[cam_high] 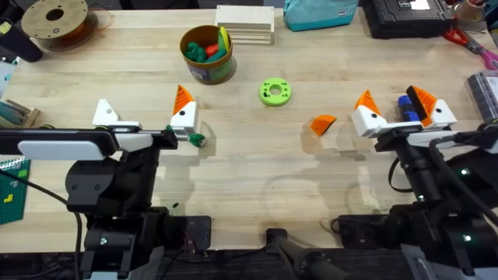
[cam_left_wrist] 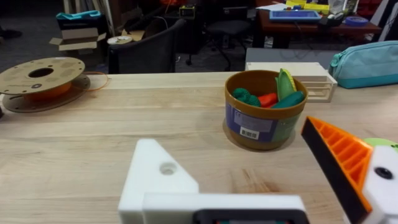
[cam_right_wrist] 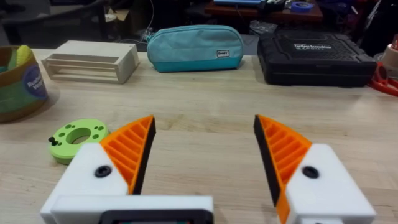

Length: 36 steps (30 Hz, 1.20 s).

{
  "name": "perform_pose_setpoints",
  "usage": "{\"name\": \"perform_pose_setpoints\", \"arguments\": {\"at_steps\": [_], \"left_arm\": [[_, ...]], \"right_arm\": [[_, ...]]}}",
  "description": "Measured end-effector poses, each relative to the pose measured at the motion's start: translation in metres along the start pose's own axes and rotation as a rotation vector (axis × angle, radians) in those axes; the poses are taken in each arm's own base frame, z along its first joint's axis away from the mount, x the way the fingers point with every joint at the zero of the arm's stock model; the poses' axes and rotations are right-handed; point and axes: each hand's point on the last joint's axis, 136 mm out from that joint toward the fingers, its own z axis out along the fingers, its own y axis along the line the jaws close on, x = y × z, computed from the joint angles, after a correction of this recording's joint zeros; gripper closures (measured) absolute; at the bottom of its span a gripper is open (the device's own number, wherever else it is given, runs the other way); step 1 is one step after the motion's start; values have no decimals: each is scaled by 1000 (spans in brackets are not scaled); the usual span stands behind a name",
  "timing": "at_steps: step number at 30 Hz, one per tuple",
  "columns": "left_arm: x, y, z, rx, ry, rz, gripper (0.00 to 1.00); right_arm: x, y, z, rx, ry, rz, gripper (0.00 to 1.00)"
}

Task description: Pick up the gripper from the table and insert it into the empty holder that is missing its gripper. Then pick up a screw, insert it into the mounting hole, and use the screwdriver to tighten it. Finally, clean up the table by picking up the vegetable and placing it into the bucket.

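Both arms lay low, extended forward over the table. Left gripper (cam_high: 144, 117) and right gripper (cam_high: 401, 109) fingers stood apart, holding nothing.

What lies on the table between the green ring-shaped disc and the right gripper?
In the overhead view, the loose orange gripper lies on the wood between the green disc and the right gripper. The rest of that stretch is bare table.

No legible text; barcode sticker on the bucket (cam_left_wrist: 265, 109).
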Motion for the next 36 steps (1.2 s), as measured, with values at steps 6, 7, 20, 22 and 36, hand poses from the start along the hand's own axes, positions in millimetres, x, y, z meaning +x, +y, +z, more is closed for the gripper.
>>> {"name": "perform_pose_setpoints", "arguments": {"at_steps": [6,7,20,22,36], "left_arm": [[1,0,0,-1,6,0,14],[4,0,0,-2,17,0,14],[14,6,-1,-33,60,19,14],[8,10,0,-57,34,30,14],[-76,1,-41,-2,229,52,14]], "right_arm": [[3,0,0,1,12,0,75],[3,0,0,1,14,1,75],[4,0,0,3,17,5,75],[4,-1,-1,3,22,16,73],[-59,4,-40,-9,281,54,73]]}}
